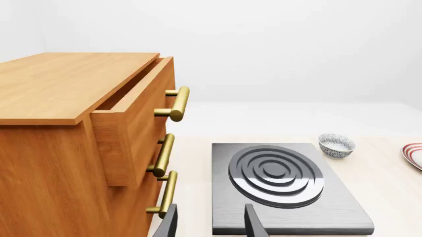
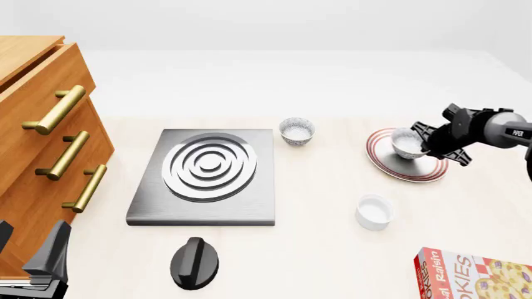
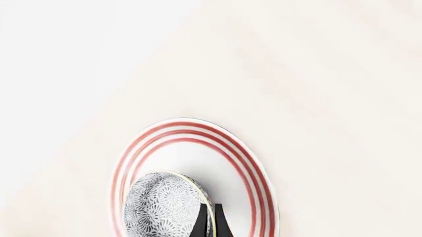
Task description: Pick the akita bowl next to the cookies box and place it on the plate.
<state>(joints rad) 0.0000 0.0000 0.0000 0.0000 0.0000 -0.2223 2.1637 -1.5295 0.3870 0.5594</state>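
Right arm is reaching in from the frame's right, its gripper (image 2: 425,144) pinching the bowl (image 2: 407,142) rim over the plate (image 2: 390,163). Left gripper (image 1: 209,224) is idling lower left, slightly parted, holding nothing.

Speckled akita bowl (image 2: 407,144) tilted over red-ringed plate (image 2: 390,167), cookies box (image 2: 474,274) well apart

Front view looks down over the whole tabletop (image 2: 332,249); both wrist views, closer in, share its plate (image 3: 257,182).
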